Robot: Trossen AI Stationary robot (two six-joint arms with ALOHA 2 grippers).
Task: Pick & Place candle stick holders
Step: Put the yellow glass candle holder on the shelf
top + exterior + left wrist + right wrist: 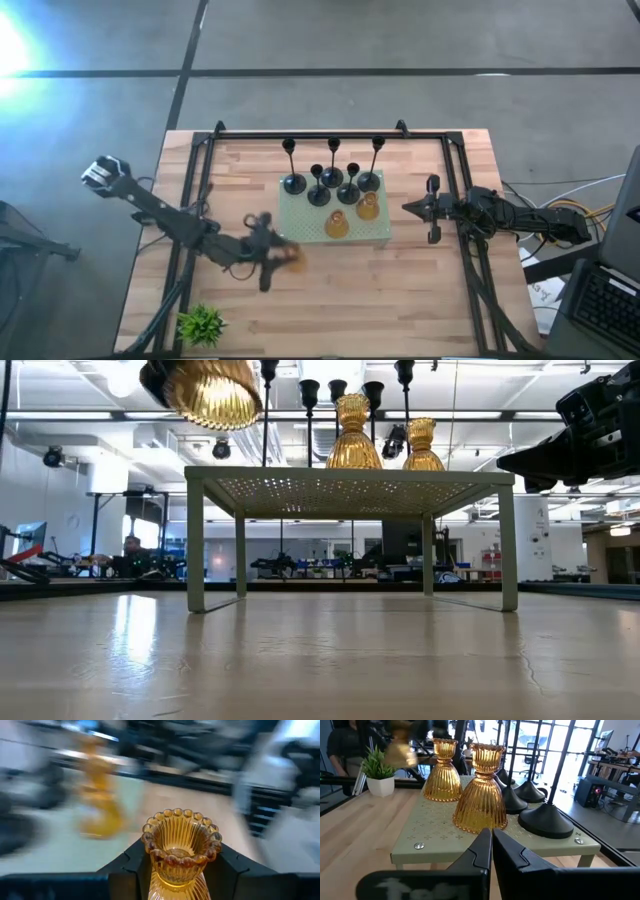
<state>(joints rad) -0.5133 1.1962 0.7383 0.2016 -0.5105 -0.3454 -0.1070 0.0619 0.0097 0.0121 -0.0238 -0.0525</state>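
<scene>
Candle stick holders fill the scene: at left, the left gripper (272, 252) pinches a third amber holder (291, 257) between its fingers and carries it above the wooden table (420, 300), just beside the near left corner of the pale green perforated stand (384, 236). On the stand, two amber holders (352, 216) sit in front of five black stemmed ones (333, 180). At right, the right gripper (432, 210) waits beside the stand, fingers pressed together and empty. The step in hand appears to be the carry; the next move likely calls for lowering the holder upright onto a bare part of the stand, clear of its neighbours.
</scene>
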